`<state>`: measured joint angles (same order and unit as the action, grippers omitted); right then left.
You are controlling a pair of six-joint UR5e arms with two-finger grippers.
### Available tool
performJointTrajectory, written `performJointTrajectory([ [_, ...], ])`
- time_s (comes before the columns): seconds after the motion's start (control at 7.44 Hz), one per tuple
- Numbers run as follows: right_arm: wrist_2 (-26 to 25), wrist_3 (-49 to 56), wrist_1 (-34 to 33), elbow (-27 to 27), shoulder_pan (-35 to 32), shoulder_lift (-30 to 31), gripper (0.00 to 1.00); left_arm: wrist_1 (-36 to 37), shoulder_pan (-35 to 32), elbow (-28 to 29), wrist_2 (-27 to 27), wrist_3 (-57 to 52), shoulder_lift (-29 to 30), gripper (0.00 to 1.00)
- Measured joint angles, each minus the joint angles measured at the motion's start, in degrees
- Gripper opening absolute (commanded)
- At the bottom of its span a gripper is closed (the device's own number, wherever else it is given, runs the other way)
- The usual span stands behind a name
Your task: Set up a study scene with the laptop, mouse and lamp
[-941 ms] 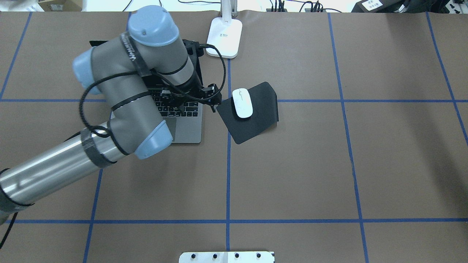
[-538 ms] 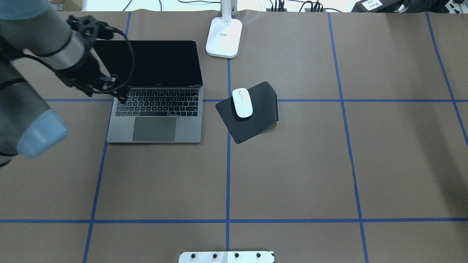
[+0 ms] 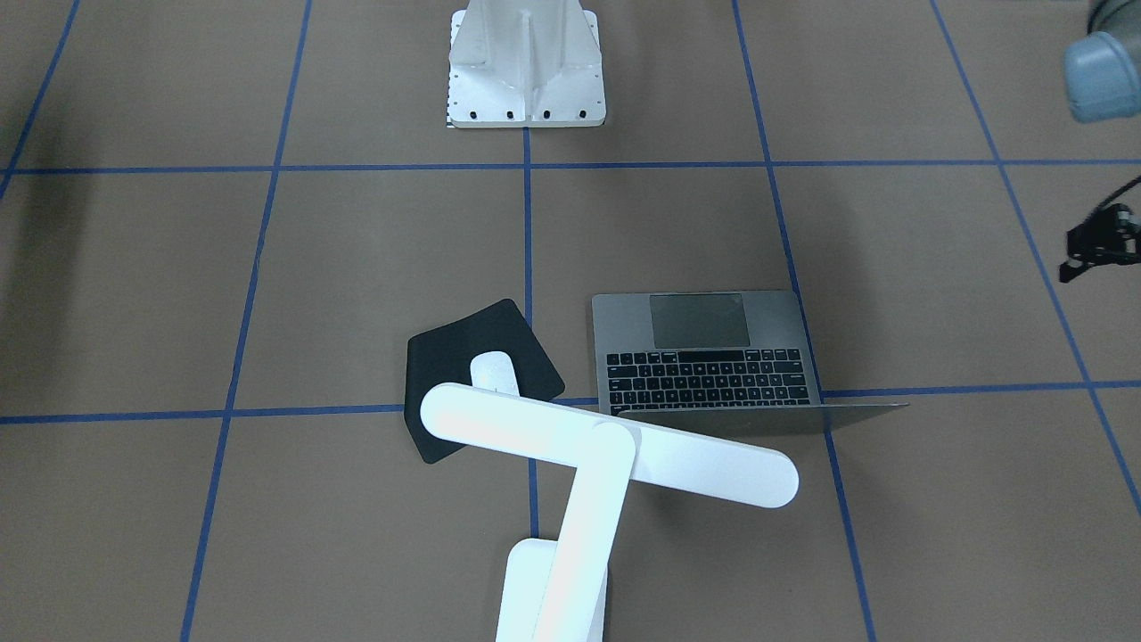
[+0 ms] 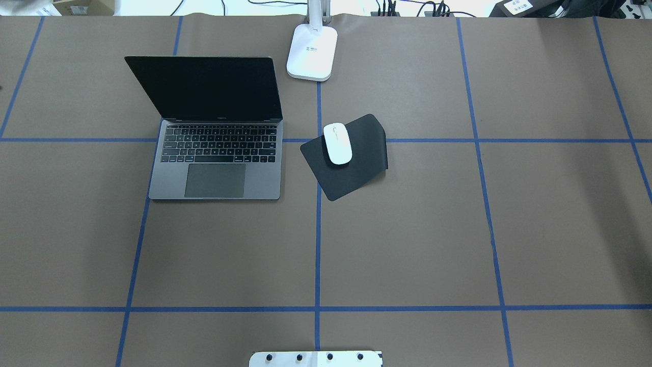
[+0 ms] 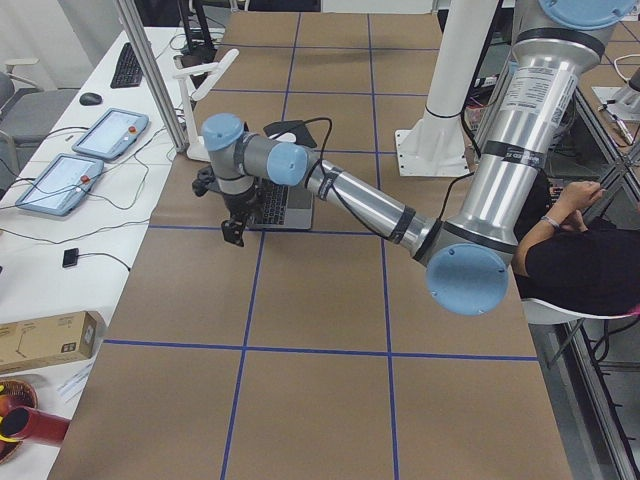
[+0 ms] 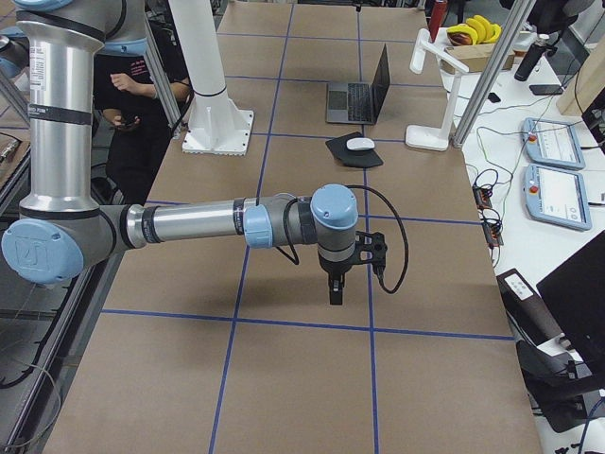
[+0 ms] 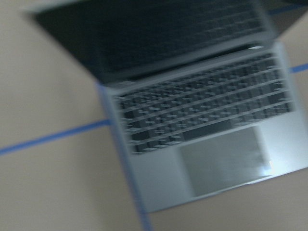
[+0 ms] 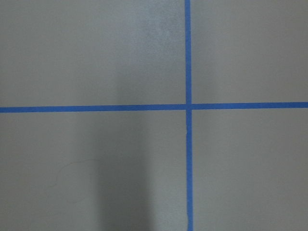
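The laptop [image 4: 216, 153] stands open on the table's left half, screen dark; it also shows blurred in the left wrist view [image 7: 202, 130]. The white mouse [image 4: 337, 143] lies on a black mat [image 4: 356, 171] to the laptop's right. The lamp [image 3: 606, 446] stands behind them, its base [image 4: 312, 53] at the far edge and its bar head over the mat's edge. My left gripper [image 5: 233, 235] hangs above the table beyond the laptop's left side; I cannot tell whether it is open. My right gripper [image 6: 336, 288] hangs over bare table far to the right; I cannot tell its state.
A white ribbed pedestal [image 3: 526, 67] stands at the robot's side of the table. Blue tape lines [image 8: 187, 107] cross the brown table surface. Operator tablets and cables lie beyond the far edge [image 6: 553, 147].
My left arm has swung from the mat's left corner leftwards across the laptop and out of the overhead view. Laptop, mouse, mat and lamp have not moved.
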<state>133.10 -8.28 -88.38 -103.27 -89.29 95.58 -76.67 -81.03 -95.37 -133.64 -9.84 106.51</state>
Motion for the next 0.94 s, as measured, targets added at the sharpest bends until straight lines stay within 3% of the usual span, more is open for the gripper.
performJointTrajectory([
  [0.27, -1.68, 0.43, -0.01, 0.03, 0.13, 1.02, 1.0, -6.26, -8.74, 13.98, -0.68, -11.62, -1.62, 1.0],
  [0.4, -1.87, 1.13, 0.06, -0.11, 0.15, 2.17, 1.0, -10.9, -10.92, 17.56, -0.8, -14.09, -5.37, 1.0],
  [0.67, -2.34, 2.01, 0.09, -0.27, 0.16, 3.68, 1.0, -16.43, -12.14, 19.38, -0.9, -14.51, -10.77, 1.0],
  [0.94, -3.35, 2.37, 0.05, -0.32, 0.49, 4.13, 1.0, -17.71, -12.27, 19.57, -0.92, -14.21, -12.45, 1.0],
])
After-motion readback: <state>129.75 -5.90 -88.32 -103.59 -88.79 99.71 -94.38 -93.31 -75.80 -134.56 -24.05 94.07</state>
